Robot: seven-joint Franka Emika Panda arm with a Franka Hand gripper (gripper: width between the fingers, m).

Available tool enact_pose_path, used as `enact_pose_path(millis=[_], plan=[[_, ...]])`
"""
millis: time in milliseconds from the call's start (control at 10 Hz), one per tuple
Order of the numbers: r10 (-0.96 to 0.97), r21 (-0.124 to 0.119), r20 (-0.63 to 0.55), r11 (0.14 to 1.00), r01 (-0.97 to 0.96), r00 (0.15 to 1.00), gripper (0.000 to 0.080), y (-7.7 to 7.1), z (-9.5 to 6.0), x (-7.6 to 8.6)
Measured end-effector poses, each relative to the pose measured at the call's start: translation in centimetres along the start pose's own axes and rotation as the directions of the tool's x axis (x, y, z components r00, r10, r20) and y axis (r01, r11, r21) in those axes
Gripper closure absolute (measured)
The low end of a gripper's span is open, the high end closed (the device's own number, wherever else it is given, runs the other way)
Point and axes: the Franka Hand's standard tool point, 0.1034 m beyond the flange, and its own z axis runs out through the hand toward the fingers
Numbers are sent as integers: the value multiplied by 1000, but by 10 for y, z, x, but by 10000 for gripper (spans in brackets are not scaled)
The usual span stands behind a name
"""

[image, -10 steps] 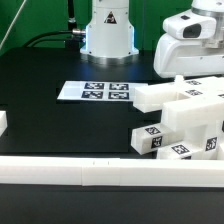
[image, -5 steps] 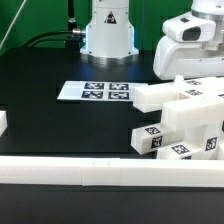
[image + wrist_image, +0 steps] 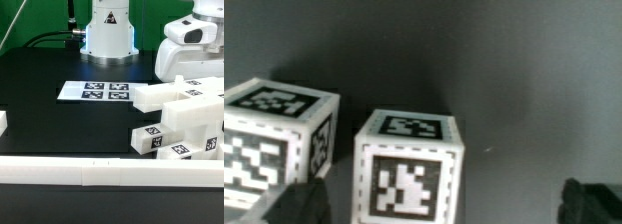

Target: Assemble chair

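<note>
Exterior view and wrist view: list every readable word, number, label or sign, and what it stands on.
No words, brands or numbers are readable in either view.
Marker board: black-and-white square tags only, no letters.
Chair parts: the same patterned tags, no text.
Post in the wrist view: blurred tags, no text.

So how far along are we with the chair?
Done: nothing I can confirm. The chair parts lie heaped at the exterior view's right, with no joint clearly made. In hand: nothing. The pincer is open, hovering over two tagged posts. Left: apparently the whole assembly, probably starting with a grasp on one post.
</note>
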Motion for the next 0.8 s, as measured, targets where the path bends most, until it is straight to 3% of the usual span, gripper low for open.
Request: enact_pose_path(millis=[800], plan=[[9, 3, -3, 1000, -9, 1000, 151, 8, -9, 6]])
